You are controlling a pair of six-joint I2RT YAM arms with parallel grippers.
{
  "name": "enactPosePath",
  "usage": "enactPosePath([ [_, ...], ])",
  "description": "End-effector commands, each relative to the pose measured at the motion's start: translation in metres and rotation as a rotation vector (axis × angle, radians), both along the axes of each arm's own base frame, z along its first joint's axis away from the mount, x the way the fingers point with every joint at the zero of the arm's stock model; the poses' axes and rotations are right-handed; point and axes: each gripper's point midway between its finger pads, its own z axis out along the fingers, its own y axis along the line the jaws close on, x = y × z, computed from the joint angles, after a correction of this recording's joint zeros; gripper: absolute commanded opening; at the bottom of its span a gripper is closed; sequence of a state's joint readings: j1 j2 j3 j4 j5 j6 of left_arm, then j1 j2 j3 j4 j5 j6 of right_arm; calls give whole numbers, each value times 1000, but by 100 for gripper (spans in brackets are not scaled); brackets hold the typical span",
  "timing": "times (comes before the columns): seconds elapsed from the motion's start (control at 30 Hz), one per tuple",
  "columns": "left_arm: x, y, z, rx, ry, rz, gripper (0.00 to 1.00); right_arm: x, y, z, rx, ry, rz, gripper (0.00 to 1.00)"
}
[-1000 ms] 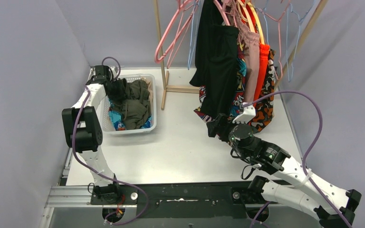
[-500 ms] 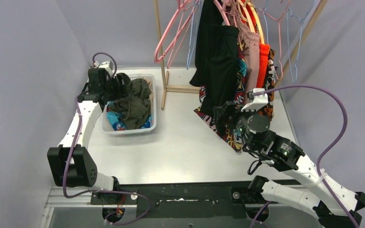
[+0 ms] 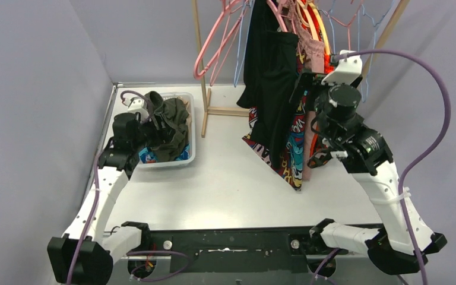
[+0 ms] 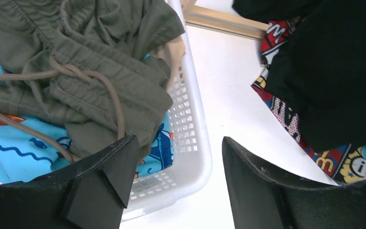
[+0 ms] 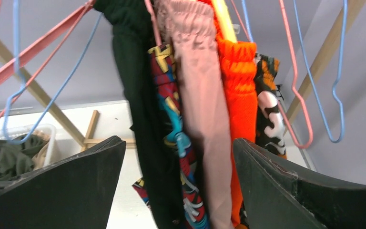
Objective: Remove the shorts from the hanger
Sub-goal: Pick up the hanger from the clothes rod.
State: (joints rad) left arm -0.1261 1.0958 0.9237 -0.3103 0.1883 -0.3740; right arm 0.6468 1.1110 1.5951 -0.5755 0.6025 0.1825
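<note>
- five pairs hang bunched on the rack (image 3: 200,59) at the table's (image 3: 231,190) far edge: black shorts (image 3: 270,77), comic-print shorts (image 5: 171,109), dusty pink shorts (image 5: 202,95), orange shorts (image 5: 240,86), patterned shorts (image 5: 269,114).
- olive shorts (image 4: 76,57) lie over teal shark-print shorts (image 4: 19,148) in the basket (image 4: 190,143) at the far left corner.
- right gripper (image 5: 178,143) is raised before the bunch, jaws spread wide and empty; the comic-print and pink pairs sit in line with the gap.
- left gripper (image 4: 178,143) hovers over the basket's right rim, jaws spread, holding nothing.
- step in hand appears to be reaching for the next pair; the next move calls for closing on one garment only, then drawing it off its hanger without dragging its neighbours.
</note>
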Motion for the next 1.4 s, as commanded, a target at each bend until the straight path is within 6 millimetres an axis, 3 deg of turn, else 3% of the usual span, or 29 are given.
enactPosePath([
  [0.0, -9, -11, 40, -51, -178, -61, 64, 19, -2, -1, 2, 57, 110, 85],
  [0.23, -39, -33, 34, -111, -197, -203, 62, 27, -2, 28, 94, 28, 247, 82],
  [0.43, -58, -28, 19, -67, -222, -214, 61, 35, 6, 54, 127, 13, 314, 78],
  [0.53, -64, -28, 16, -78, -220, -211, 64, 48, 11, 51, 169, 28, 310, 78],
  [0.57, -66, -27, 3, -77, -194, -209, 65, 51, 14, 50, 185, 29, 315, 78],
  [0.63, -69, -24, -4, -68, -178, -191, 66, 55, 19, 50, 207, 26, 332, 77],
  [0.8, -68, -15, -3, -29, -179, -139, 70, 60, 31, 53, 231, 21, 387, 72],
  [0.93, -67, -14, 0, -11, -190, -132, 70, 71, 38, 37, 240, 78, 399, 66],
  [1.0, -67, -14, 0, -8, -192, -131, 70, 72, 41, 40, 241, 73, 413, 64],
  [1.37, -68, -19, -2, 3, -199, -171, 70, 97, 42, 28, 168, 104, 374, 48],
])
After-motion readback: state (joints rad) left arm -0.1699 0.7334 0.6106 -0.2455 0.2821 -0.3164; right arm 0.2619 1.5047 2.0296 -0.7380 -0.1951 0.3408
